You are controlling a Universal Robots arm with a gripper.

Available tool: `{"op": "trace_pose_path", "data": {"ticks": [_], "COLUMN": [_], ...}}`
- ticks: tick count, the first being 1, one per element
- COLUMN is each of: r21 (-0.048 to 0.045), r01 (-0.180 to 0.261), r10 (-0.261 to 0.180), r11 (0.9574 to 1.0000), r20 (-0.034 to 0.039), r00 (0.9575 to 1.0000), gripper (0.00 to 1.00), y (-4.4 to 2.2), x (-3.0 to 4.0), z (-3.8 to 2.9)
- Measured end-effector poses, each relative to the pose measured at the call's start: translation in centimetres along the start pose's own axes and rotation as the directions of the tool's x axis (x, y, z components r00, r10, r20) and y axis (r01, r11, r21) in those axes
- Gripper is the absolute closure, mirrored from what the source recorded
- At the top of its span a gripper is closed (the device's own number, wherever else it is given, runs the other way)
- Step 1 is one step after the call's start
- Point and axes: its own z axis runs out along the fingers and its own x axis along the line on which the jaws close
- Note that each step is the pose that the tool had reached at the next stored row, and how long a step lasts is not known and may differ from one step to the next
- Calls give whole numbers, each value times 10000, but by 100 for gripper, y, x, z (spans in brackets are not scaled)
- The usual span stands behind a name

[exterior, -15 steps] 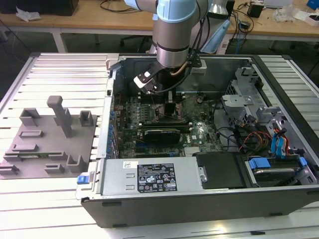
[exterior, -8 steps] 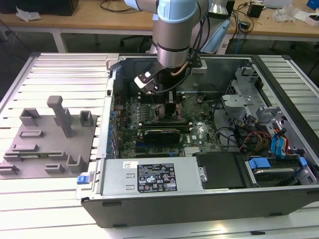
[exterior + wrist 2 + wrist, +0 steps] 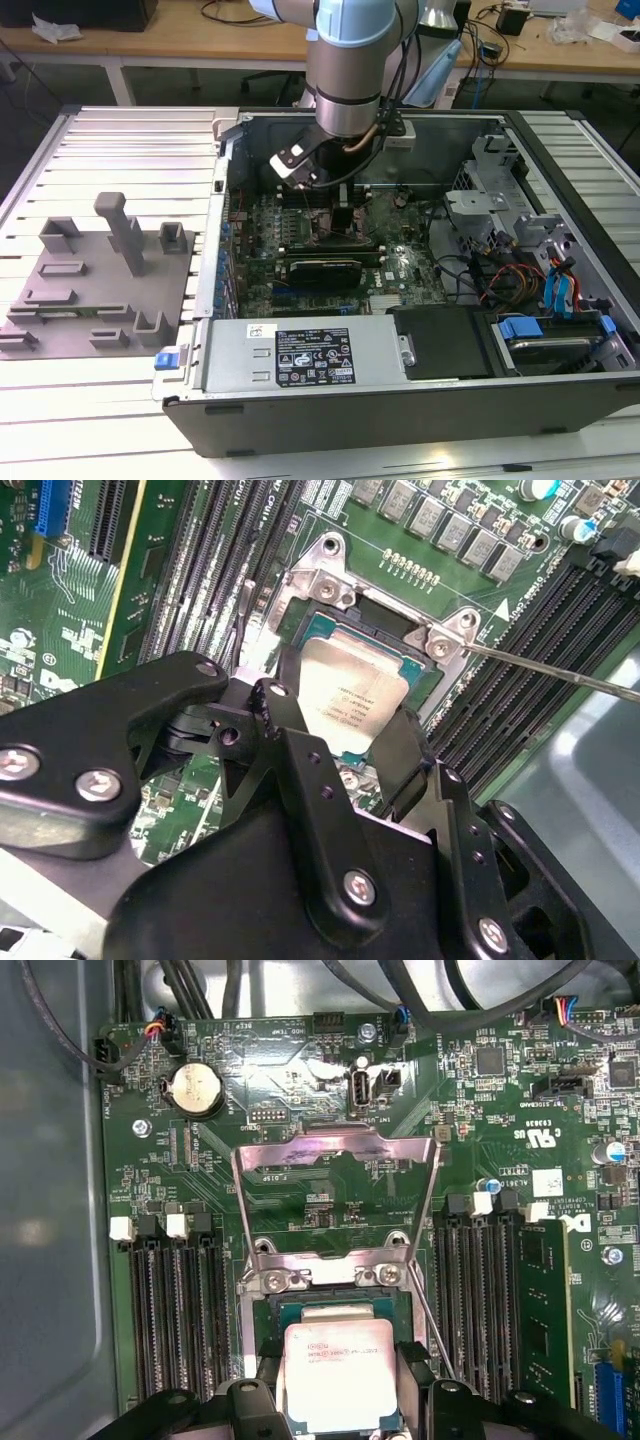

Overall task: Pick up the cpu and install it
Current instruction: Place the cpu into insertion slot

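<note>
Silver-topped with a thin pale rim, the small flat square cpu (image 3: pixel 338 1370) lies at the dark square socket (image 3: pixel 268 1282) in the middle part of the green motherboard (image 3: pixel 300 1060). The board sits inside the open grey computer case (image 3: pixel 400 400) on the slatted metal counter (image 3: pixel 120 150). The socket's hinged metal frame (image 3: pixel 335 1160) is swung open. Seated or just above, I cannot tell. The black two-fingered claw (image 3: pixel 338 720) is closed narrowly on the chip, one finger against each of two opposite edges. I judge it light, stiff, slick on top and fragile underneath, so those thin edges are the right hold, kept level with gentle pressure
</note>
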Motion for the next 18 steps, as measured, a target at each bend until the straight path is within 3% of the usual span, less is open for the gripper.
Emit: {"op": "trace_pose_path", "data": {"ticks": [14, 18], "r21": [-5, 1], "r01": [118, 114], "r10": [-118, -114], "r11": [9999, 9999], "r20": [-4, -106], "r00": [9999, 9999], "gripper": [47, 47], "y": [0, -1], "x": [1, 1], "z": [14, 14]}}
